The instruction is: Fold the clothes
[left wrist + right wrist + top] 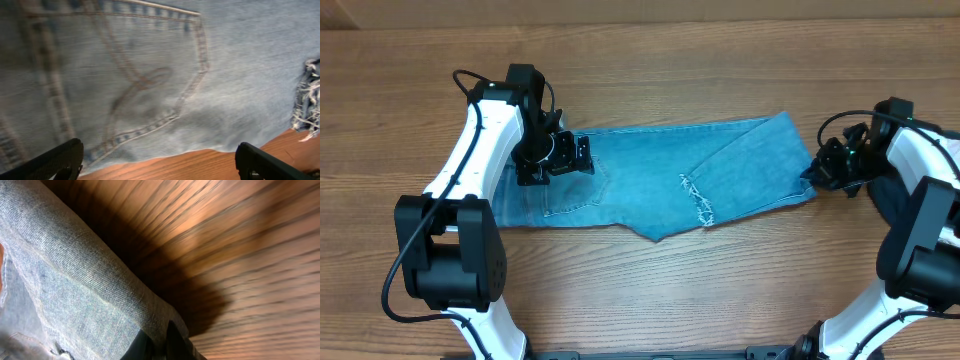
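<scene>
Jeans (650,185) of light blue denim were laid lengthwise across the middle of the wooden table (720,60), with the waist end toward the left arm and the leg end toward the right arm. A stitched pocket (575,190) was seen at the waist end. A frayed hem (698,203) was seen near the jeans' front edge, about midway along them.

The left gripper (585,155) was held over the waist end, just above the pocket. In the left wrist view the pocket (125,85) filled most of the denim (240,60), with the frayed hem (307,102) at its right and a strip of table along the jeans' near edge. The left gripper (160,162) was spread wide, with one dark finger (55,160) at each lower corner and nothing held between them. Whether the jeans were touched could not be told.

The right gripper (812,172) was set at the leg end. In the right wrist view a rolled edge of the jeans (75,280) ran down into the right gripper (157,347), which was closed tight on it. A dark shadow was cast beside the jeans on the table, which was blurred.
</scene>
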